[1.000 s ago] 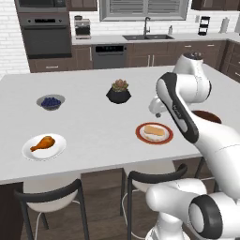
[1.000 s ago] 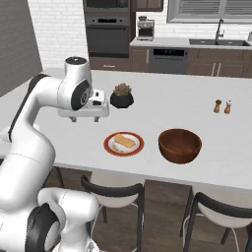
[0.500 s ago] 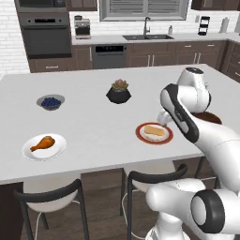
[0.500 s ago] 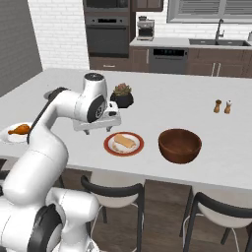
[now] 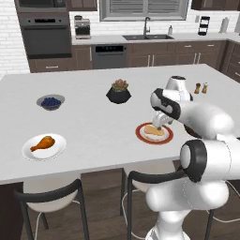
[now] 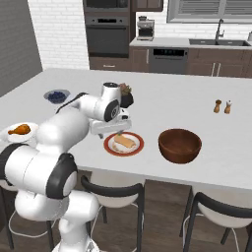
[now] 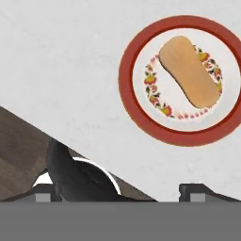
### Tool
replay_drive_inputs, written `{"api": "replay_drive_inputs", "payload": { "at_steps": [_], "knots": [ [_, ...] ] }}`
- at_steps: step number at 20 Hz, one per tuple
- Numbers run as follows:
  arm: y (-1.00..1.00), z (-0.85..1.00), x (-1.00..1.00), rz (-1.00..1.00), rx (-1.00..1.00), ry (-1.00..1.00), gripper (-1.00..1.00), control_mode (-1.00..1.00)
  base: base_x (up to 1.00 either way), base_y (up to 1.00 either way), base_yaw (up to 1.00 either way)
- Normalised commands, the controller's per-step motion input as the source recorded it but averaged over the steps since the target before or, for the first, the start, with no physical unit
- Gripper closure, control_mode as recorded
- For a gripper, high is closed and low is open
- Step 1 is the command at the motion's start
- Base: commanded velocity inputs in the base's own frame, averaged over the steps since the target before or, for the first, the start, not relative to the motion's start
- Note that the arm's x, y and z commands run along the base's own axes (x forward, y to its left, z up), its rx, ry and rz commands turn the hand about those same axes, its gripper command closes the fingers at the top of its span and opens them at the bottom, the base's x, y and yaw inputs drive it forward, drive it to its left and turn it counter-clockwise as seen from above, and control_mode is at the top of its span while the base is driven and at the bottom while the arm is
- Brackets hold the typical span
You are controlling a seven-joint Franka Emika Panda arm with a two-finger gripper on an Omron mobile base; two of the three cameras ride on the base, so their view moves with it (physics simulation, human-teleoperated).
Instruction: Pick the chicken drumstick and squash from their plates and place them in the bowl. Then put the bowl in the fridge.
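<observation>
Pale tan squash (image 7: 190,70) lies flat on the red-rimmed plate (image 7: 129,99), and that is the piece your claw (image 7: 117,190) is nearest to. In the hand view the plate sits up and to the right of the fingertips (image 7: 190,189), so the squash is ahead of the claw and off to one side, not yet between the jaws. Its long axis runs on a diagonal across the plate, from upper left to lower right in that view; you will want the jaws to straddle the narrow width, across that diagonal. The jaws stand wide apart and carry nothing.

From the right base view the claw (image 6: 118,132) hangs low by the plate's far-left edge, with the squash (image 6: 124,141) just beside it; how high it clears the plate I cannot judge well from here. The dark wooden bowl (image 6: 179,145) rests on the bench (image 6: 167,103) just to the plate's right, near at hand. The chicken drumstick (image 5: 43,143) lies on the white plate (image 5: 28,151) well apart, at the far left of the bench.
</observation>
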Motion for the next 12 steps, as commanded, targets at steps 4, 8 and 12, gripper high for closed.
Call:
{"api": "replay_drive_inputs", "payload": {
  "at_steps": [4,8,12],
  "knots": [
    [-0.1,-0.47,0.92,0.03,-0.03,0.03,-1.0,-1.0,0.0,0.0,0.0],
    [-0.05,-0.54,0.72,0.01,-0.12,0.0,-1.0,-1.0,0.0,0.0,0.0],
    [0.0,-0.61,0.25,0.0,-0.2,-0.07,-1.0,-1.0,0.0,0.0,0.0]
  ]
}}
